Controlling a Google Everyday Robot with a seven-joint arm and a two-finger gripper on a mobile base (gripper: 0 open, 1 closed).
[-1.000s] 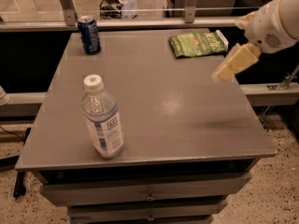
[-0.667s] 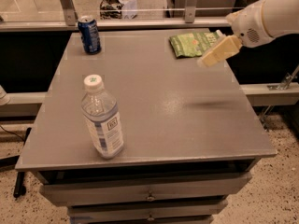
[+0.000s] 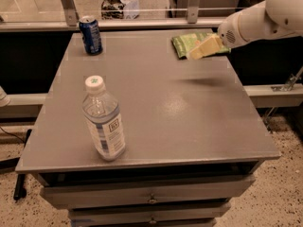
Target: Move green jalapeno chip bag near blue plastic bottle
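The green jalapeno chip bag (image 3: 186, 43) lies flat at the far right of the grey table (image 3: 156, 103), partly covered by my gripper. My gripper (image 3: 202, 48), tan and at the end of a white arm reaching in from the upper right, hovers over the bag's right half. The blue plastic bottle (image 3: 103, 119), clear with a white cap and pale blue label, stands upright at the front left of the table, far from the bag.
A dark blue soda can (image 3: 91, 35) stands at the far left corner of the table. Drawers run under the table's front edge. A rail and glass panel stand behind the table.
My gripper has moved left and toward the back of the table, from beside the bag to over its right half. The bag, bottle and can have not moved.
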